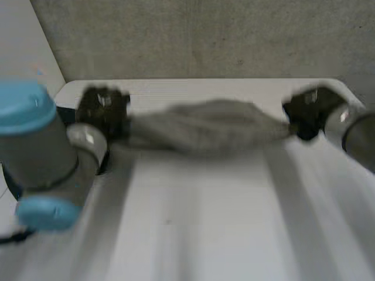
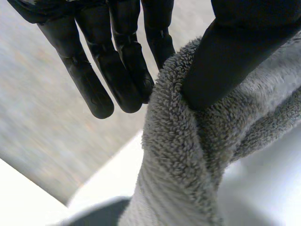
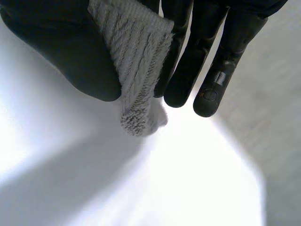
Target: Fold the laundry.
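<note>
A grey fluffy towel (image 1: pixel 205 127) hangs stretched between my two hands above the far part of the white table (image 1: pixel 193 222). My left hand (image 1: pixel 105 111) holds its left end; in the left wrist view the thumb (image 2: pixel 225 61) presses the towel (image 2: pixel 183 155) against the fingers (image 2: pixel 127 70). My right hand (image 1: pixel 307 111) holds the right end. In the right wrist view the towel's corner (image 3: pixel 136 61) is pinched between the thumb (image 3: pixel 70 56) and the fingers (image 3: pixel 188 61), its tip sticking out past them.
A grey wall (image 1: pixel 205 35) rises just behind the table's far edge. The table's rounded far corners lie close to both hands. My left arm's grey joint with a blue cap (image 1: pixel 35 146) stands at the near left.
</note>
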Tool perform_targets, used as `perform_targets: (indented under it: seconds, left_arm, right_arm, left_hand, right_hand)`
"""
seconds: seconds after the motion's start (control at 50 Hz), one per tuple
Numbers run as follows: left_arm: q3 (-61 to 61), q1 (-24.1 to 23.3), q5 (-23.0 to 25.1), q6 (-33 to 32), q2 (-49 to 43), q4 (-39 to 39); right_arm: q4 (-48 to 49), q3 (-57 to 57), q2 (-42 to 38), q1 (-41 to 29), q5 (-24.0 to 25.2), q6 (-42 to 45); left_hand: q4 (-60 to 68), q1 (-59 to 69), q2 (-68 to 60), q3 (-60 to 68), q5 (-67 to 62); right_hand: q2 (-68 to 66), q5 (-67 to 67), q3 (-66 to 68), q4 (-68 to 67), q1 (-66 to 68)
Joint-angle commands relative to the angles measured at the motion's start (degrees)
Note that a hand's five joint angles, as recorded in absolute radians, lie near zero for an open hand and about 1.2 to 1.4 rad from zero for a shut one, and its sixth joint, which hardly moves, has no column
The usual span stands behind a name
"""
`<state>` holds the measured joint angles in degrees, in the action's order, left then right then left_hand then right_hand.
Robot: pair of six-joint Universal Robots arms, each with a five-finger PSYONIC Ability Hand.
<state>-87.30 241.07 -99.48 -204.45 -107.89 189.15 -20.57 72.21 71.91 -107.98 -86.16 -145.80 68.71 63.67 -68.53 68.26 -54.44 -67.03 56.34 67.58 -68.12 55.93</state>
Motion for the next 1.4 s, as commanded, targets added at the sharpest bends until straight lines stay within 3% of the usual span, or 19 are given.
perform_targets:
  seconds: [0.02,0.04,0.08,0.12,0.28,0.32,0.4,0.48,0.56,0.72,0.94,1.14,1.22,1.26,1.4]
  left_arm:
    - [-12.0,-4.2,-0.1,-0.5,1.7,-7.7]
    - [-12.2,-5.2,-0.3,-0.8,1.7,-9.8]
    - [-11.9,-5.7,-0.5,-0.8,1.8,-11.3]
    - [-10.3,-5.9,-0.4,-0.9,2.1,-12.5]
    - [-2.3,-1.7,1.6,-0.8,3.7,-11.7]
    - [-0.9,0.2,3.6,-0.9,3.0,-11.2]
    - [1.8,6.6,13.7,-0.8,-0.7,-11.4]
    - [3.6,8.5,22.5,-0.9,-4.5,-12.5]
    - [5.4,9.1,26.0,-1.3,-7.3,-14.3]
    - [8.9,8.8,26.1,-3.8,-14.6,-17.4]
    - [9.3,8.5,26.1,-8.3,-16.3,-21.3]
    - [9.2,8.5,26.0,-8.3,-16.8,-22.3]
    - [9.2,8.5,26.0,-8.4,-16.6,-24.1]
    - [9.3,8.5,25.9,-8.4,-16.1,-24.6]
    - [9.3,7.8,25.8,-8.4,-13.2,-24.9]
  right_arm:
    - [-5.1,13.5,0.4,4.0,0.2,11.5]
    - [-4.1,14.0,0.5,4.1,0.2,11.4]
    - [-0.8,15.3,0.9,4.1,0.1,11.4]
    - [1.6,15.7,1.4,4.1,-0.1,11.3]
    - [7.7,18.5,6.6,3.9,0.8,7.5]
    - [7.5,20.0,7.0,3.8,1.0,7.3]
    - [5.9,23.8,7.5,3.7,2.2,8.9]
    - [5.2,27.6,8.8,4.1,4.0,10.8]
    - [5.7,30.4,9.7,4.2,5.4,11.1]
    - [8.6,33.7,10.5,5.4,6.2,10.9]
    - [10.7,35.4,11.3,7.7,6.4,10.3]
    - [11.3,35.7,11.3,8.2,6.4,10.3]
    - [11.3,35.7,11.3,8.7,6.4,10.3]
    - [11.3,35.7,11.3,8.7,6.4,10.3]
    - [11.2,35.3,11.9,8.7,6.4,10.1]
  left_hand:
    - [-13.2,-8.1,13.0,-12.7,8.9]
    - [-34.2,-29.2,34.1,-33.8,30.0]
    - [-48.2,-43.1,48.0,-47.7,43.9]
    - [-58.5,-53.4,58.3,-58.0,54.2]
    - [-58.5,-53.5,58.3,-58.0,54.2]
    - [-56.8,-51.8,56.6,-56.4,52.6]
    - [-47.9,-42.9,47.7,-47.5,43.7]
    - [-40.2,-35.1,40.0,-39.7,35.9]
    - [-34.8,-29.8,34.6,-34.4,30.5]
    - [-30.1,-25.0,29.9,-29.6,25.8]
    - [-27.4,-22.3,27.2,-26.9,23.1]
    - [-10.7,-5.7,10.6,-10.3,6.5]
    - [-0.2,4.9,0.0,0.3,-4.1]
    - [11.3,16.3,-11.4,11.7,-15.5]
    - [11.3,16.3,-11.5,11.7,-15.6]
  right_hand:
    - [5.1,-4.4,-5.7,6.2,6.0]
    - [23.1,-22.4,-23.7,24.2,-12.0]
    - [53.4,-52.7,-54.0,54.5,-42.3]
    - [57.0,-56.3,-57.6,58.1,-45.9]
    - [57.0,-56.3,-57.6,58.1,-45.9]
    - [57.0,-56.3,-57.6,58.1,-45.9]
    - [53.8,-53.1,-54.3,54.9,-42.7]
    - [52.6,-51.9,-53.1,53.7,-41.5]
    - [52.2,-51.5,-52.8,53.3,-41.1]
    - [51.4,-50.7,-51.9,52.5,-40.3]
    - [51.2,-50.5,-51.8,52.3,-40.1]
    - [51.2,-50.5,-51.8,52.3,-40.1]
    - [51.2,-50.5,-51.8,52.3,-40.1]
    - [51.2,-50.5,-51.8,52.3,-40.1]
    - [51.2,-50.5,-51.8,52.3,-40.1]
